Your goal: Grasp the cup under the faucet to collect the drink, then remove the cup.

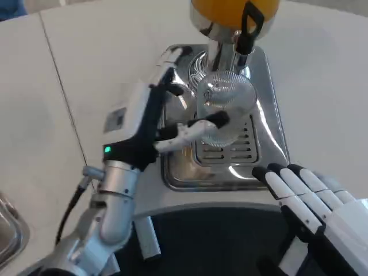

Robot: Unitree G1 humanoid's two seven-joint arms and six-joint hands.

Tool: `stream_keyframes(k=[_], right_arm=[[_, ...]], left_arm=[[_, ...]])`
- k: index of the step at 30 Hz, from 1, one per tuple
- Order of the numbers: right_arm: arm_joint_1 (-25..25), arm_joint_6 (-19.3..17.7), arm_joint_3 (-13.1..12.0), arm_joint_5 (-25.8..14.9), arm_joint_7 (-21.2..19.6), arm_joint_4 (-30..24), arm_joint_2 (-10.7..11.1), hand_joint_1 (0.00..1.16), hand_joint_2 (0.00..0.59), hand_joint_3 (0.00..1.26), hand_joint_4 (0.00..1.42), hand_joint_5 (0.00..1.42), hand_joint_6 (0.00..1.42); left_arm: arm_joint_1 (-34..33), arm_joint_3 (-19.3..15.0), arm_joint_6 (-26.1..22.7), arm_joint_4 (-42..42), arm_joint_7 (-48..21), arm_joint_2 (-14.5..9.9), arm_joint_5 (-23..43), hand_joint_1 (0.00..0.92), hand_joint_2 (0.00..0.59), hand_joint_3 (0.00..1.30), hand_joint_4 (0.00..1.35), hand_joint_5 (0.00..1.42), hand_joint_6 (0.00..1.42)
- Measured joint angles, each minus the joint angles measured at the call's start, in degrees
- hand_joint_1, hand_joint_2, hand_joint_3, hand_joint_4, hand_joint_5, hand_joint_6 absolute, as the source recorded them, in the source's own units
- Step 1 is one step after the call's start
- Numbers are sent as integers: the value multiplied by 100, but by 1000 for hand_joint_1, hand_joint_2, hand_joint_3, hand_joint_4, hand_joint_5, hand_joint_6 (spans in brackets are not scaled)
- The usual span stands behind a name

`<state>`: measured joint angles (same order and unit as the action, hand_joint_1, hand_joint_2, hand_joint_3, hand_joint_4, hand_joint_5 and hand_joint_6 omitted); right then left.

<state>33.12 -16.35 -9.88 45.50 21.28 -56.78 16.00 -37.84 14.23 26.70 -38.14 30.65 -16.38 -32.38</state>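
A clear cup with ribbed sides stands on the shiny metal drip tray, near the tray's middle, right under the faucet of the drink machine. The machine has a round orange tank on top and a black handle hanging down its front. The cup sits at the far end of the slotted grate in the middle of the tray. The left hand comes in from the tray's left side. Its fingers are spread out around the cup. One finger with a black tip shows in front of the near side of the cup. Other fingers reach up past the cup's left side toward the tray's far left corner. The hand is not squeezing the cup, but I cannot tell if it is touching it at all. The right hand is held in the air near the front edge of the white table, just beside the tray's near right corner. Its fingers are straight and close together, and it holds nothing.
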Motion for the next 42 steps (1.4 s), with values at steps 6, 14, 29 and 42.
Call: stream_keyframes(k=[6,14,29,42], right_arm=[[-61,-1,195,28,-3,6,-89,267,485,0,0,0,48],[-170,301,124,-280,-30,10,-320,266,485,0,0,0,48],[-1109,1388,-43,-1762,-129,-113,-652,440,465,0,0,0,0],[-2649,2797,-25,-1985,-132,59,-593,443,450,0,0,0,0]], left_arm=[[697,-353,10,1113,-241,-653,7,219,30,112,68,462,529],[2468,-1055,-205,3310,-603,-1766,-720,93,48,0,0,68,150],[5058,-1614,-990,5602,-1593,-1820,-1467,0,50,0,0,0,47],[5376,-1608,-995,5873,-1704,-1596,-1526,0,51,0,0,0,57]])
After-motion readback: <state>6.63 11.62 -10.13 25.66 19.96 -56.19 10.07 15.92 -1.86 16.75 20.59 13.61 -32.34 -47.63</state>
